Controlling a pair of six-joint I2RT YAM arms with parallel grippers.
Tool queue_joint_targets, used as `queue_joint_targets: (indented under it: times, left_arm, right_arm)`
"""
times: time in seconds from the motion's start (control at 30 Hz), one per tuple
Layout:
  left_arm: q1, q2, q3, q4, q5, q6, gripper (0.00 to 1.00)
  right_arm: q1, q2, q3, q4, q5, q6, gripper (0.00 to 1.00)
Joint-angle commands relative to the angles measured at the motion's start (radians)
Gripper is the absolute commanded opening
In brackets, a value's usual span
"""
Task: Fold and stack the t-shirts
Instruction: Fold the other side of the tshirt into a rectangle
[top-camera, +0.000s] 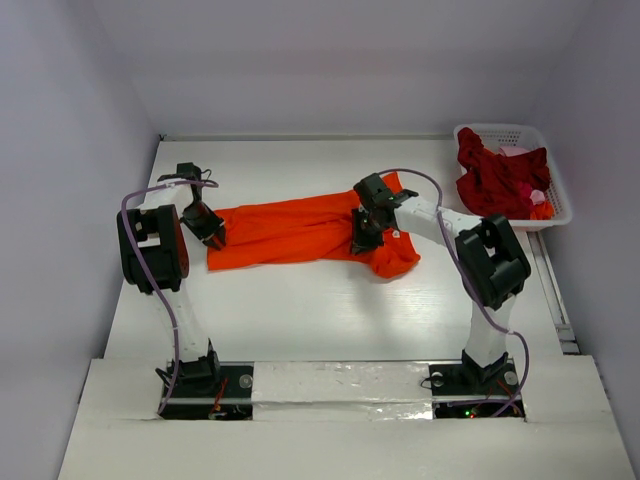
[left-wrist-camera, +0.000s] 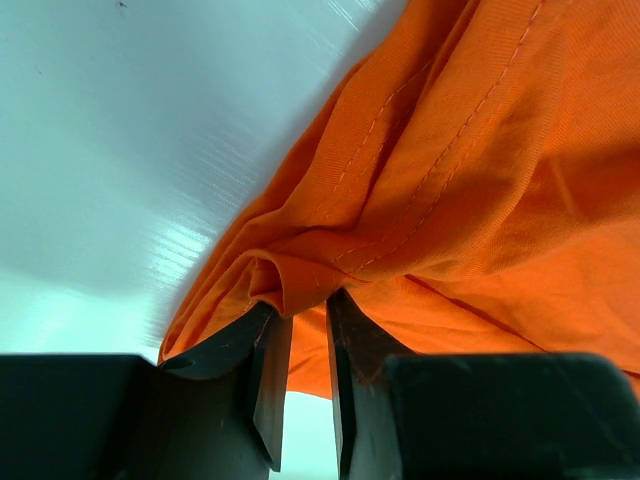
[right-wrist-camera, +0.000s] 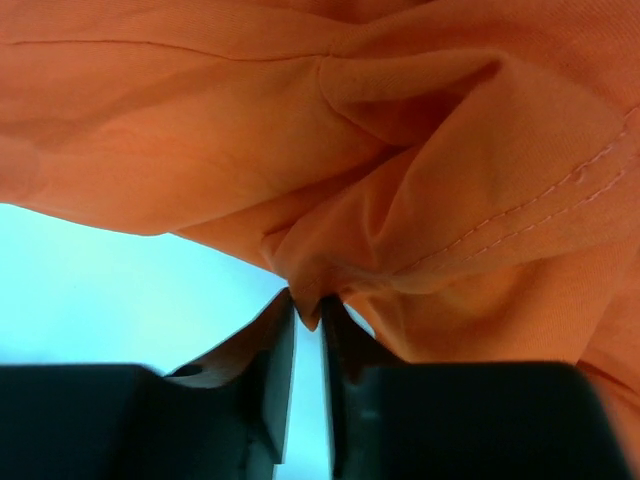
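White table (top-camera: 300, 310), basket (top-camera: 563, 196) of dark-red shirts (top-camera: 495, 175)

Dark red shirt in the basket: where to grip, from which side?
Pinch a raised fold atop the dark red shirt, coming straight down. It lies crumpled in the basket, whose walls would likely block any side approach.

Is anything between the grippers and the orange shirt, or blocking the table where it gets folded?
Nothing visible. The left gripper and right gripper each pinch the orange shirt, one toward each end. Nothing else lies on the table near it; the basket of dark red shirts sits apart at the far right.
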Motion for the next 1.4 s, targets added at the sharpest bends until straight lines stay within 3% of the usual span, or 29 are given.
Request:
queue_joint_targets:
  times: [0.0,0.17,0.53,1.37]
  left_arm:
    - [-0.005,0.022,0.008,0.025,-0.033,0.007,0.16]
    - [-0.005,0.023,0.019,0.020,-0.033,0.007,0.16]
    - [-0.005,0.029,0.021,0.023,-0.030,0.007,0.16]
    - [-0.005,0.031,0.042,0.011,-0.029,0.009,0.16]
  right_arm:
    - [0.010,0.003,0.020,0.022,0.013,-0.006,0.18]
    - [0.010,0.005,0.031,0.013,0.017,-0.006,0.00]
    - [0.010,-0.038,0.057,-0.034,0.097,0.011,0.00]
    - [-0.182,-0.045,0.125,-0.093,0.116,-0.026,0.00]
